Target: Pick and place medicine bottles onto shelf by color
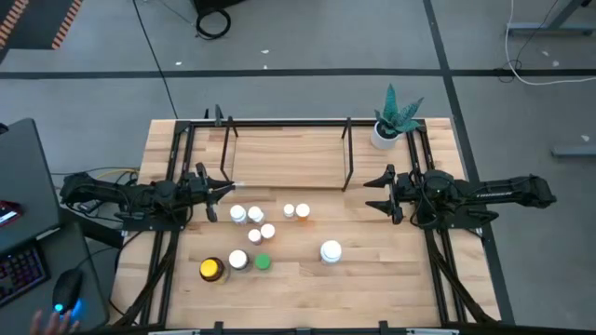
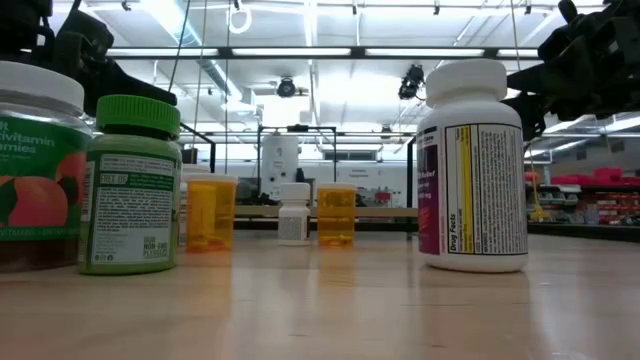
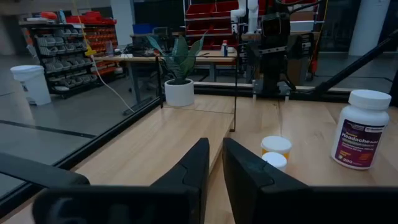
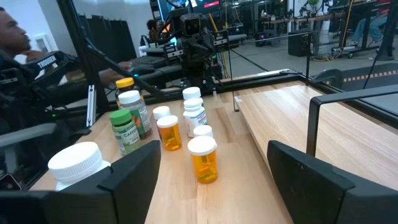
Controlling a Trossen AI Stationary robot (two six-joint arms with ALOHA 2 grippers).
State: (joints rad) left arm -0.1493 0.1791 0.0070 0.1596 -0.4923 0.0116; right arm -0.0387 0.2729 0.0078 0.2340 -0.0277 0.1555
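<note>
1. Big white bottle [image 2: 472, 165] upright, near right, label facing camera.
2. Green bottle [image 2: 131, 186] upright at left, just beside a peach-label jar [image 2: 38, 165] at the frame edge.
3. Two amber bottles [image 2: 211, 213] [image 2: 336, 215] farther back, small white bottle [image 2: 293, 213] between them.
4. Shelf [image 2: 330, 211] behind them.

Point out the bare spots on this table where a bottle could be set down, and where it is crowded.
The shelf has a bare wood base. Bare table lies between the big white bottle and the right claw, and along the front edge right of the green bottle. Crowded: the bottle cluster beside the left claw.
</note>
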